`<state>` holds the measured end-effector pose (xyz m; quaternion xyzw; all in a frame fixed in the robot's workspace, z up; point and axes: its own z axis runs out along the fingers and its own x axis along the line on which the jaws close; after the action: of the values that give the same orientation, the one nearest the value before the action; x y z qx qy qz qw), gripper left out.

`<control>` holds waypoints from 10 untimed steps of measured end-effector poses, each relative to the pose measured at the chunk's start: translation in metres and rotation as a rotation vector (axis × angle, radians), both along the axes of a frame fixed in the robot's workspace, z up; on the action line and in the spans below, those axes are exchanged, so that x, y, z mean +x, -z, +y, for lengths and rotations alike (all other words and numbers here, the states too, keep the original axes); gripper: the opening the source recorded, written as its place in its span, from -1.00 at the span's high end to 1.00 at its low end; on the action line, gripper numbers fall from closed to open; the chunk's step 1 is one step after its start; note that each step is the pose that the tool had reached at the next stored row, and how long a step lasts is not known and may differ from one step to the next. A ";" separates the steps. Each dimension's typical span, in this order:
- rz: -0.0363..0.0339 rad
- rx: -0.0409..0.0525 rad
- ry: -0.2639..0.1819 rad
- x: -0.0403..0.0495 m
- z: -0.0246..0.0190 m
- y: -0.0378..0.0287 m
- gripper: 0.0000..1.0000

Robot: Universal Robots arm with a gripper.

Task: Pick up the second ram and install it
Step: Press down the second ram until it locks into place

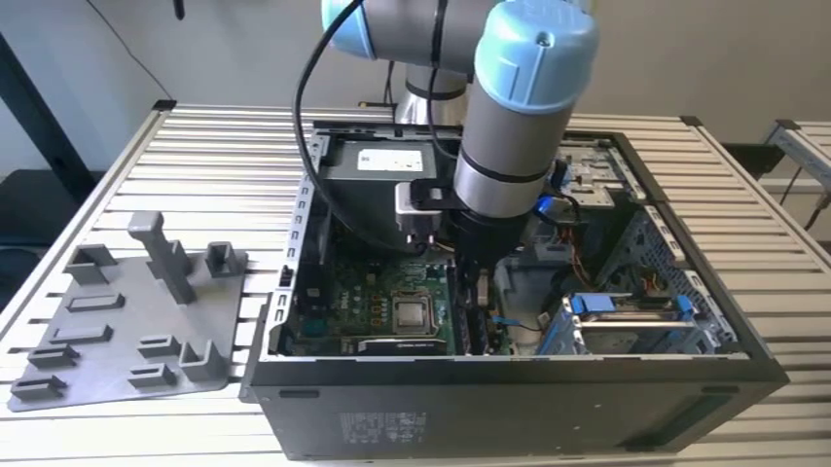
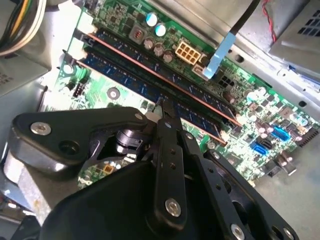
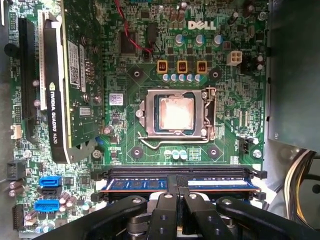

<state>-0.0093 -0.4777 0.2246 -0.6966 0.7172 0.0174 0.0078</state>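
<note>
My gripper (image 1: 465, 290) reaches down inside the open computer case (image 1: 520, 365). Its fingers are shut together, and the gripper (image 2: 165, 106) rests its tips on the top edge of the second ram (image 2: 125, 80), a long dark stick standing edge-up in a motherboard slot. In the first wrist view the gripper (image 3: 178, 183) meets the second ram (image 3: 135, 184) near the middle of its length. Another long stick (image 2: 150, 60) stands in the slot just beyond it, parallel and close.
The processor socket (image 3: 175, 112) lies beside the memory slots, with a graphics card (image 3: 65, 85) further off. Blue drive clips (image 1: 610, 304) and cables crowd the case's right in the exterior view. A grey tray with upright posts (image 1: 124, 321) sits on the slatted table to its left.
</note>
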 end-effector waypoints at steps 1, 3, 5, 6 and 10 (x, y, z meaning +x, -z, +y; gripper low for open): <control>0.0006 -0.0014 0.000 -0.0001 -0.0002 -0.0047 0.79; 0.0015 -0.0023 0.000 -0.0001 -0.0004 -0.0132 0.79; 0.0017 -0.0023 0.000 -0.0001 -0.0005 -0.0197 0.79; 0.0017 -0.0022 0.000 -0.0001 -0.0005 -0.0219 0.79; 0.0017 -0.0024 0.000 -0.0001 -0.0005 -0.0319 0.79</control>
<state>-0.0094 -0.4782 0.2565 -0.6966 0.7172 0.0171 0.0064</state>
